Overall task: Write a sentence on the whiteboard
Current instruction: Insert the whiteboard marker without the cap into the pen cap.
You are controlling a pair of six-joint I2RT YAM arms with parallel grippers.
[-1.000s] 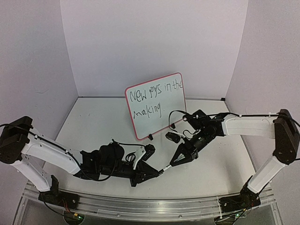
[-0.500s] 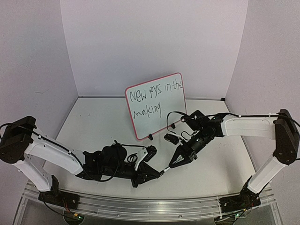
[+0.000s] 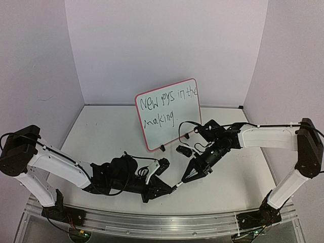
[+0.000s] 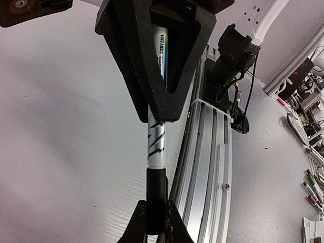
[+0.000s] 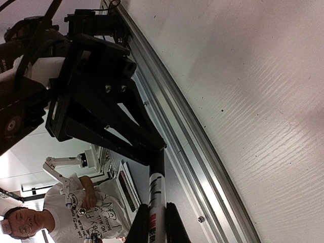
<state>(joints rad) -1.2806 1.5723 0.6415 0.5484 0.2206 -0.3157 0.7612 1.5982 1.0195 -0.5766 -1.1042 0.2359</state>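
Observation:
The whiteboard (image 3: 177, 121) with its red-pink frame stands upright at the back middle of the table. The sentence (image 3: 167, 104) is on it in black handwriting, in two rows ending with a dot. A slim black-and-white marker pen (image 3: 178, 183) hangs between both grippers near the front. My left gripper (image 3: 169, 189) is shut on its black cap (image 4: 156, 195). My right gripper (image 3: 187, 177) is shut on its white body (image 5: 156, 195). The left wrist view shows my left gripper (image 4: 154, 225) pinching the cap end. The right wrist view shows my right gripper (image 5: 157, 228) clamping the barrel.
An aluminium rail (image 3: 152, 223) runs along the near table edge just below the grippers, and also shows in the left wrist view (image 4: 210, 152). White walls close in the back and sides. A person (image 5: 30, 223) stands beyond the table's front.
My right gripper has shifted slightly left and down with the marker, closer to my left gripper. The whiteboard and its writing have not changed.

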